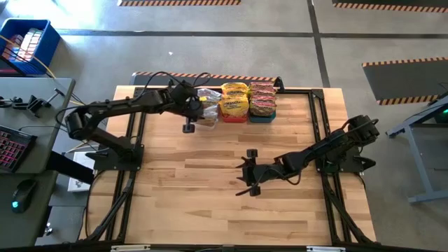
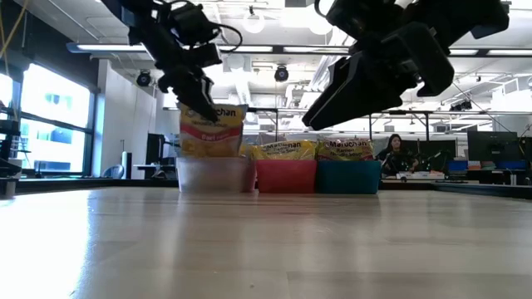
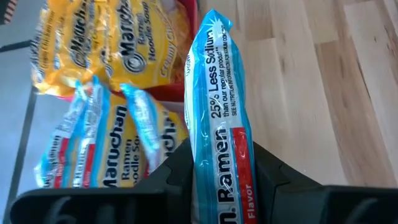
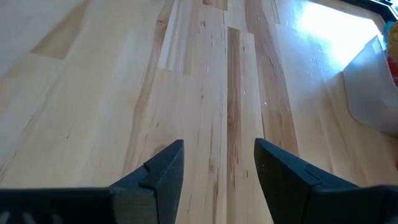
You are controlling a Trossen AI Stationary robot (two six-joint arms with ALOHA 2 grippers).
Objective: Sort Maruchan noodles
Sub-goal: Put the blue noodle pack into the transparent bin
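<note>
Left tool (image 3: 217, 180) grips a silvery-white noodle packet (image 3: 221, 106) edge-on, long axis upright, directly above the clear bin (image 2: 214, 174); right tool (image 4: 217, 168) idles open.

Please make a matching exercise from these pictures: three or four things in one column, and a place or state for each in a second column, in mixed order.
1. clear plastic bin
2. red plastic bin
3. teal plastic bin
4. silvery-white crinkly noodle packet

a. middle of the bin row
b. held by the left gripper
c. row end nearest the left arm
d. row end nearest the right arm

Pairs: 1-c, 2-a, 3-d, 4-b
</note>
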